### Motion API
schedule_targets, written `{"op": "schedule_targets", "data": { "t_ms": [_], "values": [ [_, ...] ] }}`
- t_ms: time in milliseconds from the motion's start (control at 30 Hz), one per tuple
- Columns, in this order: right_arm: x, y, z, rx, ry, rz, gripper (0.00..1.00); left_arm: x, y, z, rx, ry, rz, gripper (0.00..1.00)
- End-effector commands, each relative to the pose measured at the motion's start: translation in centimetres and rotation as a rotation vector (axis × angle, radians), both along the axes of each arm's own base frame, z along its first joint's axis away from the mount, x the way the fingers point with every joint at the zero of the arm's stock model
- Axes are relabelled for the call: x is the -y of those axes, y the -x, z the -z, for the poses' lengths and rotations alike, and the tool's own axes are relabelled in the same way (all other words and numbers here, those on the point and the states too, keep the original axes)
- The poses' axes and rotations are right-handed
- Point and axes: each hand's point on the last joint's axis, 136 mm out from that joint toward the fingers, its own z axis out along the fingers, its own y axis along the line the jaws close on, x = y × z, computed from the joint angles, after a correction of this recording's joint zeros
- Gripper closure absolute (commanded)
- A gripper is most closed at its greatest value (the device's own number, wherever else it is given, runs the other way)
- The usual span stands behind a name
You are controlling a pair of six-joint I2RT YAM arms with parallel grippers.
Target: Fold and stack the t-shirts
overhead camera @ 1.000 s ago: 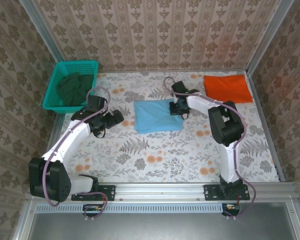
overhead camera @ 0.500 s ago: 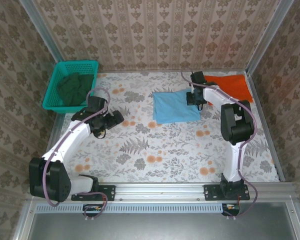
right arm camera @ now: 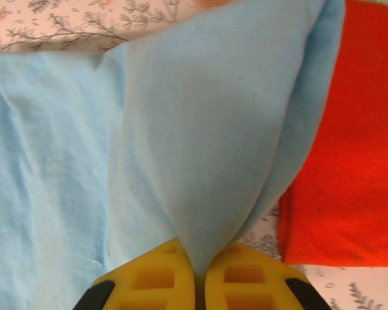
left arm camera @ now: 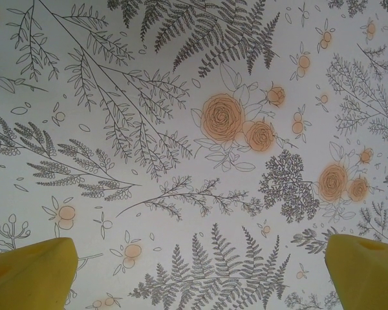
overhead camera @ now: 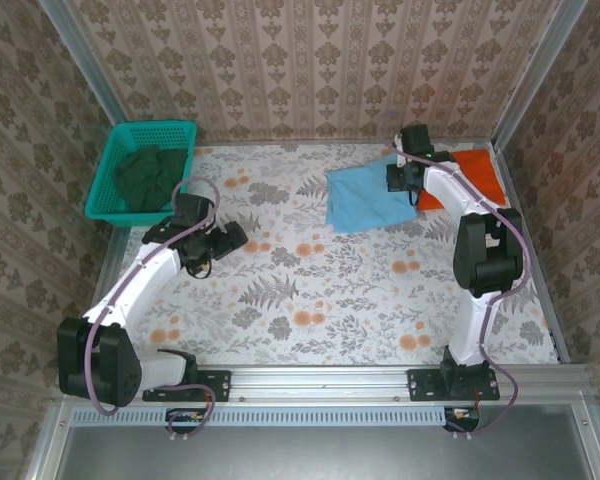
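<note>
The right tool point(overhead camera: 399, 178) is clamped on the light-blue shirt point(overhead camera: 363, 202), at the far right of the table point(overhead camera: 310, 290). From the right wrist, the two yellow fingers point(right arm camera: 156, 279) of this tool point(right arm camera: 195, 261) are pressed together with a pinch of the blue cloth point(right arm camera: 200, 129) between them, and the fabric rises from them in a tent. The rest of the blue shirt lies folded on the table, spreading left of the grip. The orange shirt point(overhead camera: 477, 172) lies flat in the far right corner, just beside the blue one; from the wrist, the raised blue fold overlaps the left edge of the orange shirt point(right arm camera: 349, 148). The left tool point(overhead camera: 230, 238) hangs over bare flowered table on the left side, its fingers point(left arm camera: 29, 274) wide apart and holding nothing. A green basket point(overhead camera: 150, 127) with dark green cloth point(overhead camera: 150, 175) inside sits at the far left corner.
</note>
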Motion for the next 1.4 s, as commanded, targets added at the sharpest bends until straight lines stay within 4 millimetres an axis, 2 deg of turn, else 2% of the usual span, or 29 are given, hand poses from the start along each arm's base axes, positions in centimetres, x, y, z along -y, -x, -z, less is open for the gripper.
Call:
{"op": "schedule_targets", "data": {
  "t_ms": [0,267,467,833,1167,1367],
  "values": [
    [1.3,0.3,-4.8,0.09,0.043,-0.037,1.0,0.1,0.3,-0.2,0.009,0.019,-0.009,0.0],
    [4.2,-0.1,-9.2,0.154,0.09,-0.059,1.0,-0.3,0.3,0.2,-0.001,0.029,-0.024,0.0],
    [6.0,0.0,-11.0,0.16,0.09,-0.057,1.0,-0.3,0.1,0.7,-0.016,0.047,-0.035,0.0],
    [6.8,1.1,-14.2,0.218,0.085,-0.068,1.0,-0.4,-0.2,1.1,-0.029,0.058,-0.042,0.0],
    [9.4,0.8,-14.5,0.217,0.065,-0.04,1.0,-0.3,-0.6,1.4,-0.043,0.065,-0.04,0.0],
    [11.0,-0.1,-12.8,0.182,0.048,-0.024,1.0,-0.4,-0.6,1.5,-0.057,0.064,-0.041,0.0]
  ]
}}
